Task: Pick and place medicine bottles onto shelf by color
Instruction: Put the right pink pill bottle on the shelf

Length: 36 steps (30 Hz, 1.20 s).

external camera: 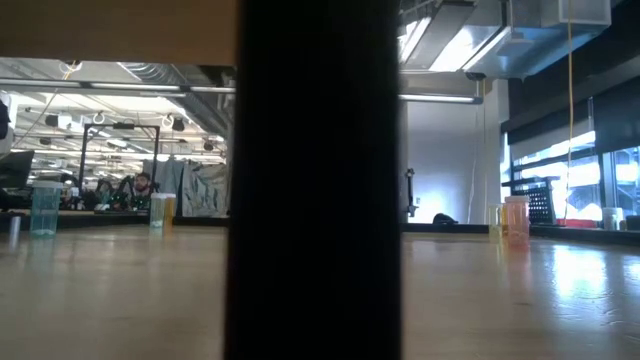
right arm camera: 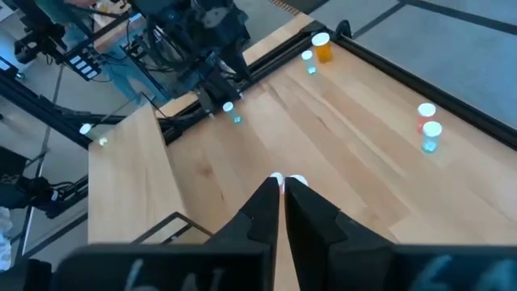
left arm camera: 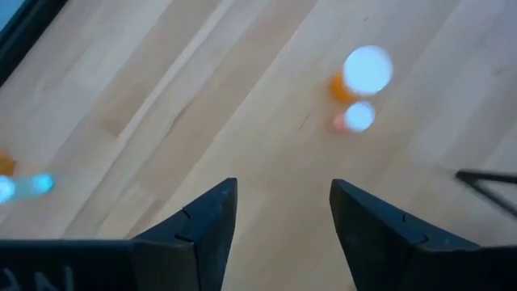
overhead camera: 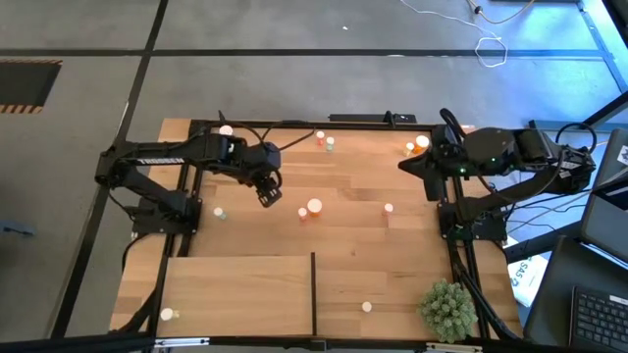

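My left gripper [overhead camera: 269,195] hovers mid-frame, fingers [left arm camera: 212,220] parted and empty, just left of an orange bottle [overhead camera: 314,207]; my right gripper [overhead camera: 405,165], upper right, is pinched closed, empty.

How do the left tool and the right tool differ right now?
1. The left tool has its fingers apart with bare tabletop showing between them; the right tool has its fingers pressed together.
2. The left tool hangs over the middle of the table, near the wide orange bottle; the right tool sits by the far right edge, beside another orange bottle.

Shared: both are dark, two-fingered, and hold nothing.
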Each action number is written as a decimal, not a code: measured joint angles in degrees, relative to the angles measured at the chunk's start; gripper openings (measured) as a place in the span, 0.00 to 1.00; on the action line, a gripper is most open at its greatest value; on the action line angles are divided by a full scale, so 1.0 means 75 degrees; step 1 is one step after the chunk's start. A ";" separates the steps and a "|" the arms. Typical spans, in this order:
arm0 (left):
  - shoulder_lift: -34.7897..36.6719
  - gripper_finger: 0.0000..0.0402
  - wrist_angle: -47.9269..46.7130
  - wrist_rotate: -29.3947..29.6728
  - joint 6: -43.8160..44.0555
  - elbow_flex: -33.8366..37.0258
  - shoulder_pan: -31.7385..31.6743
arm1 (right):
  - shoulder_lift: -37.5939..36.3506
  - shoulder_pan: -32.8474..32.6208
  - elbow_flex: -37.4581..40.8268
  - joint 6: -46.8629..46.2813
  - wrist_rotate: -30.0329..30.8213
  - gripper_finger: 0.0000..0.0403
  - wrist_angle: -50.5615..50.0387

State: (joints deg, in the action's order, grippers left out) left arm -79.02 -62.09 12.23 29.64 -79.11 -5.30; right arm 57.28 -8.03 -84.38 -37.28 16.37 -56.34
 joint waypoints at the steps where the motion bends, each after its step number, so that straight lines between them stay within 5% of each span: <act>1: 0.0002 0.48 0.0045 0.0001 -0.0017 -0.0001 0.0000 | 0.0007 0.0000 0.0000 0.0001 0.0001 0.07 0.0002; 11: 0.0002 0.48 0.0527 0.0003 -0.0242 -0.0006 0.0000 | 0.0361 0.0003 0.0029 -0.0100 -0.0026 0.07 0.0153; 23: 0.0002 0.48 0.0522 0.0000 -0.0444 -0.0006 0.0000 | 0.1094 0.0226 0.0038 -0.1201 -0.1376 0.08 -0.1354; 36: 0.0002 0.48 0.0522 -0.0393 -0.0637 -0.0009 0.0000 | 0.1642 0.1375 0.0038 -0.1000 -0.1986 0.41 -0.2600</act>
State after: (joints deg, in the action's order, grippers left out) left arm -79.00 -58.17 9.28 24.86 -79.18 -5.30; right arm 69.60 2.28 -84.09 -44.77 1.48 -75.84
